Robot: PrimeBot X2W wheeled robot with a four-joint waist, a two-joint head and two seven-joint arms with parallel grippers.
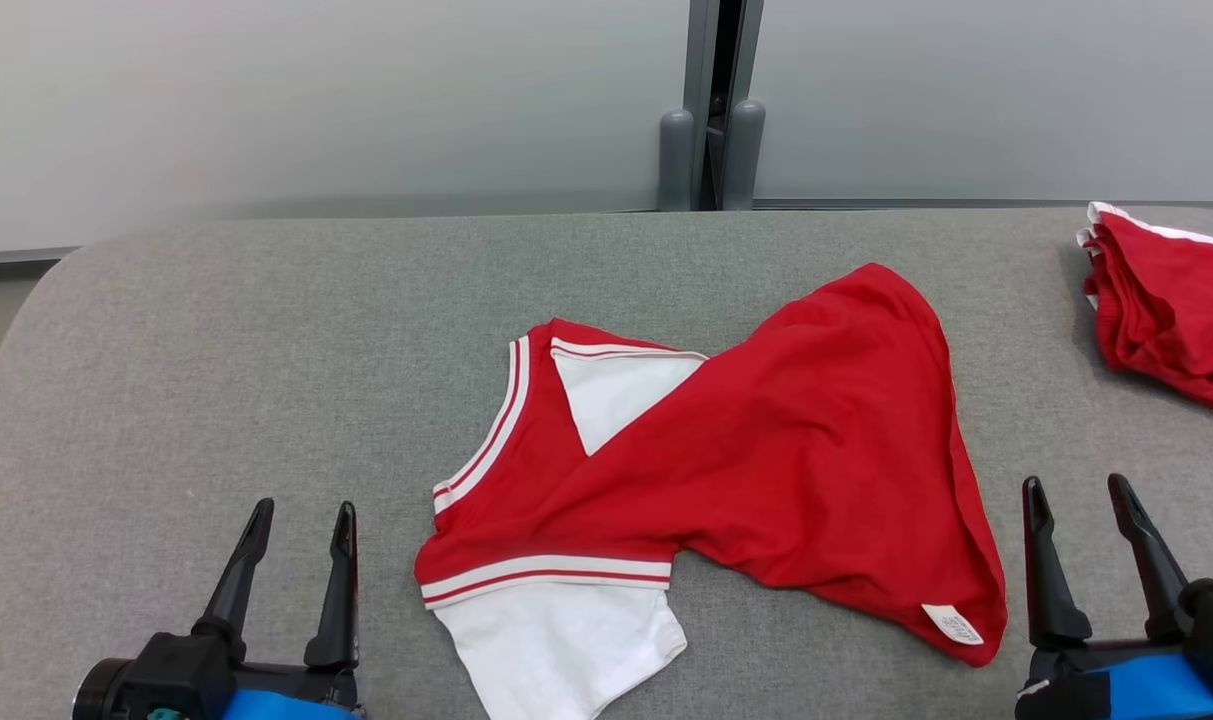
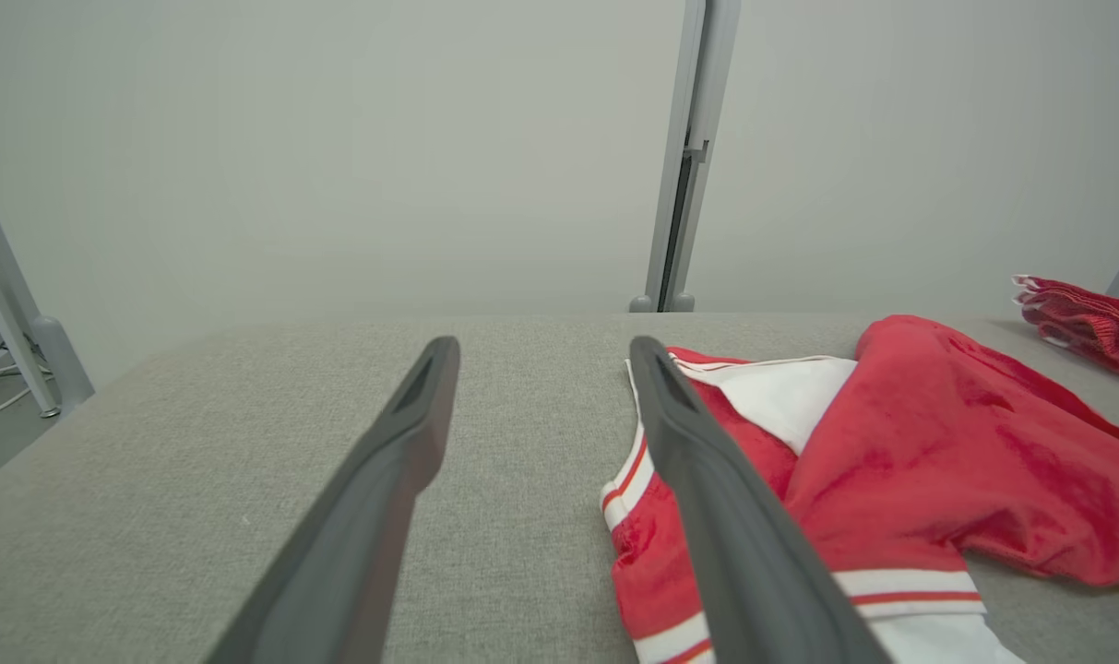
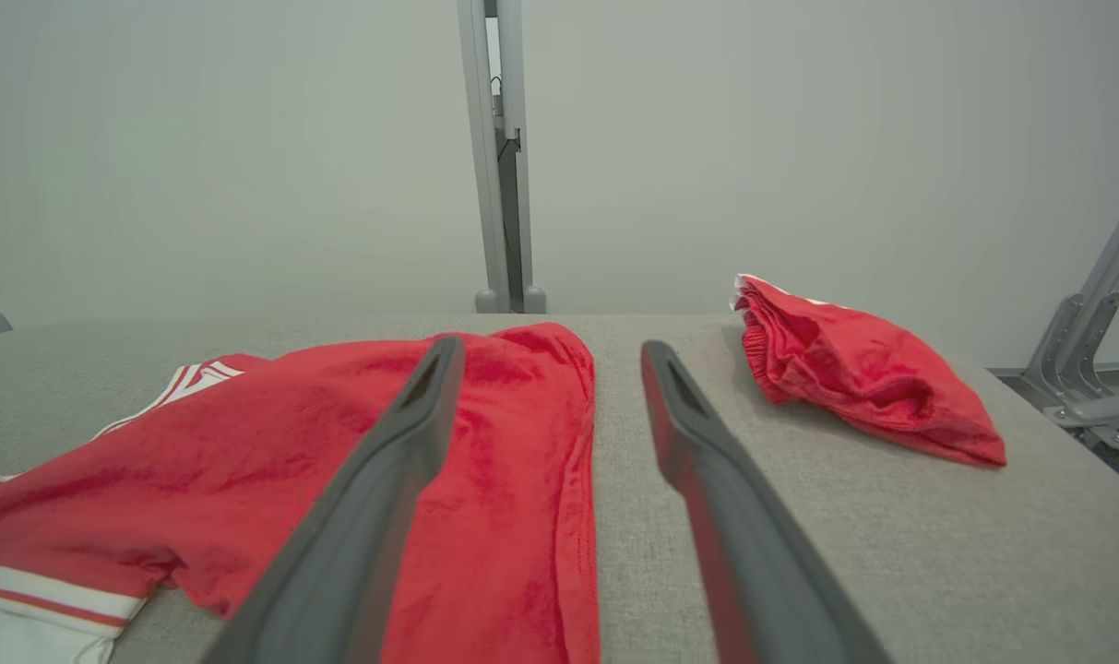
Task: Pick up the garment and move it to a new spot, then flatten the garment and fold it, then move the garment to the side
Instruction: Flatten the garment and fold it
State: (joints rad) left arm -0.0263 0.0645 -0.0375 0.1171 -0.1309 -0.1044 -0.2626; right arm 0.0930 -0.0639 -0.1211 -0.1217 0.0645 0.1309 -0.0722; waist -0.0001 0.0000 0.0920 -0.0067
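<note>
The garment (image 1: 766, 460) is a red shirt with white sleeves and red-and-white striped trim, lying rumpled and twisted in the middle of the grey padded table (image 1: 266, 330); a white label shows at its near right corner. It also appears in the left wrist view (image 2: 937, 461) and the right wrist view (image 3: 291, 461). My left gripper (image 1: 301, 515) stands open at the near left, a short way left of the garment, touching nothing. Just right of the shirt's hem, my right gripper (image 1: 1078, 492) is open and empty too.
A second red garment (image 1: 1166, 310), bunched into a pile, lies at the table's far right edge and shows in the right wrist view (image 3: 863, 369). A pale wall with a grey vertical post (image 1: 711, 110) stands behind the table. The table's left corner is rounded.
</note>
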